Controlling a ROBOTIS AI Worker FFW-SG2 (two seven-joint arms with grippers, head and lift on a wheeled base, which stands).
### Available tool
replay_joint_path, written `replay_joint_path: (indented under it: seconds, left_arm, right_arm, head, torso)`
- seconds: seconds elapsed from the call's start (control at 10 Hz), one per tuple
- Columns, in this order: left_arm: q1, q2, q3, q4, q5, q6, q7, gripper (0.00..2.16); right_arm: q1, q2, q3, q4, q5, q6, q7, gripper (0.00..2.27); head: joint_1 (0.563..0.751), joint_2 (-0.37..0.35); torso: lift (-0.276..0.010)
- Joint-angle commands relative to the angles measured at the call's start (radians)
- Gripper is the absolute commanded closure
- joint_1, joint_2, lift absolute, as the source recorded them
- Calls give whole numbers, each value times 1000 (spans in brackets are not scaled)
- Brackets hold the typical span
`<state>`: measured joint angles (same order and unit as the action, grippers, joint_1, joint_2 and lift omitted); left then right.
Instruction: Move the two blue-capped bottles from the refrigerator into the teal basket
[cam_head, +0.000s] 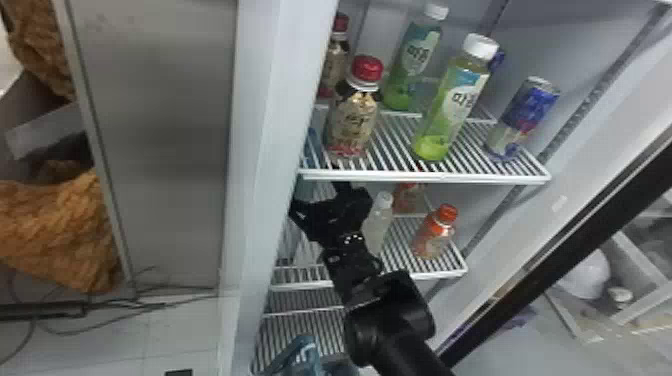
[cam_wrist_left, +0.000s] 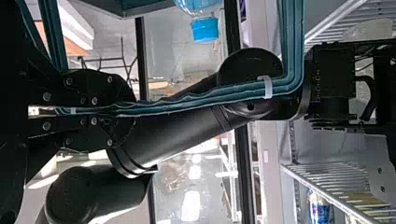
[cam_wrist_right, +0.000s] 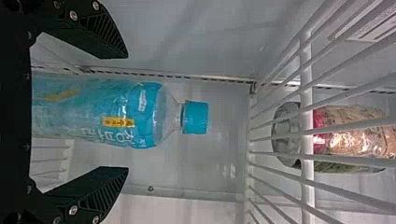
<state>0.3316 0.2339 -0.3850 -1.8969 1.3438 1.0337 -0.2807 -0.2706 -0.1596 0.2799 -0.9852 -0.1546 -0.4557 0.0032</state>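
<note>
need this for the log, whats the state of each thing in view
Refrigerator: open
Right claw: open, around the blue-labelled bottle
Blue-labelled bottle: upright, capped, not clamped
Left claw: shut on the basket's handle
Teal basket: handle gripped
Front red-capped bottle: upright, capped
Orange-capped bottle: upright, capped

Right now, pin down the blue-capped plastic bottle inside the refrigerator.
In the right wrist view, the blue-capped plastic bottle stands between the right claw's open fingers, beneath the white wire shelf, toward the refrigerator's left side.
</note>
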Motion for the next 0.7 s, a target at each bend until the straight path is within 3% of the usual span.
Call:
replay_joint_path:
  seconds: [0.0, 0.6]
  left_arm:
    - [-3, -1, 0, 1, 0, 0, 0, 1093]
    - [-15, -5, -2, 8, 2, -15, 0, 1093]
  right_arm:
    - [-22, -1, 10, 15, 1, 9, -6, 159]
    - [-83, -8, 22, 42, 0, 68, -8, 223]
  head:
    - [695, -350]
    - [695, -350]
  torso:
    - [-153]
    - [-153]
